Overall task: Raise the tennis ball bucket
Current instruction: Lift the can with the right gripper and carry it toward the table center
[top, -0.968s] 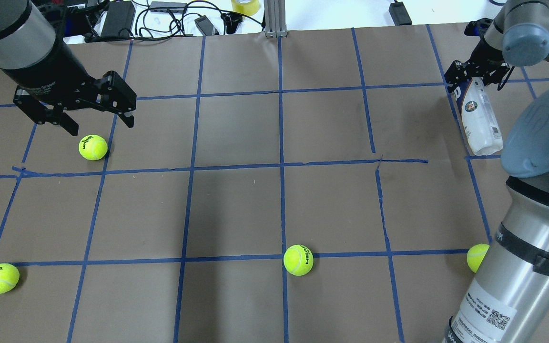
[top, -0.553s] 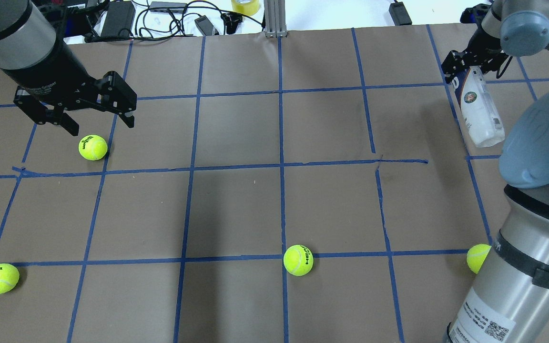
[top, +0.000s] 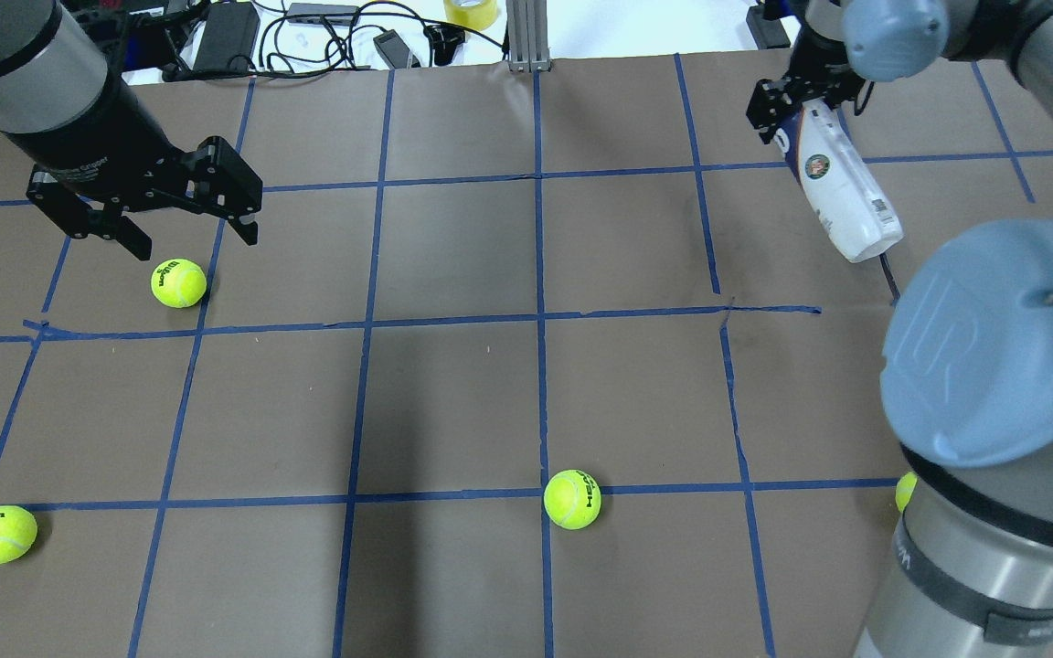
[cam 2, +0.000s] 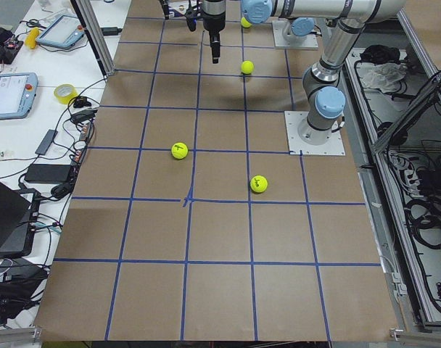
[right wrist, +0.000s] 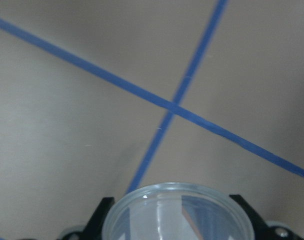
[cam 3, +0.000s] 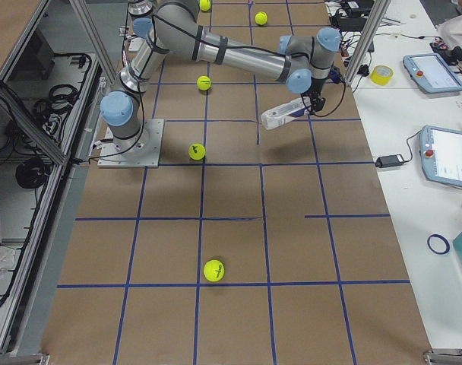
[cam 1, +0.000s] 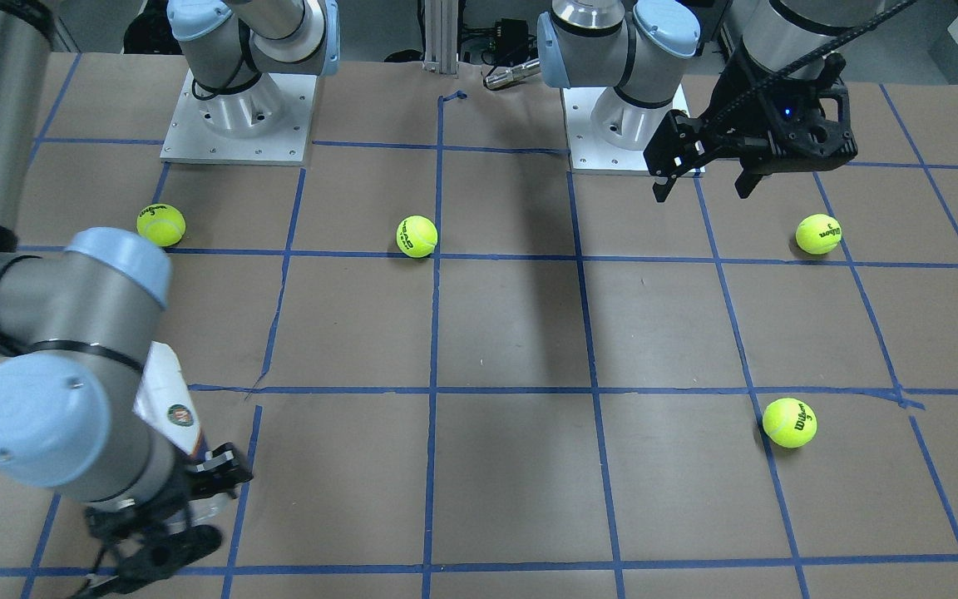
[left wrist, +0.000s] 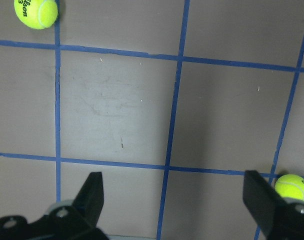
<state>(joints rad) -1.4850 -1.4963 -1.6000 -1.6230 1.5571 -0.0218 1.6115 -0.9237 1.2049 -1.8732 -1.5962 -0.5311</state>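
Observation:
The tennis ball bucket (top: 840, 195) is a slim clear can with a white and navy label and a round emblem. My right gripper (top: 790, 108) is shut on its top end. The can hangs tilted above the table at the far right, its lower end free. It also shows in the front view (cam 1: 166, 401) behind my right arm, and in the right side view (cam 3: 284, 114) with its shadow below. The right wrist view looks down over its open rim (right wrist: 177, 192). My left gripper (top: 193, 239) is open and empty, high above and to one side of a tennis ball (top: 178, 282).
Three more tennis balls lie on the brown, blue-taped table: front left (top: 0, 534), front middle (top: 572, 499), and one half hidden behind my right arm (top: 904, 491). Cables and a tape roll (top: 471, 11) lie beyond the far edge.
My right gripper has risen and moved left and away with the bucket, whose lower end has come off the table. The left arm has not moved.

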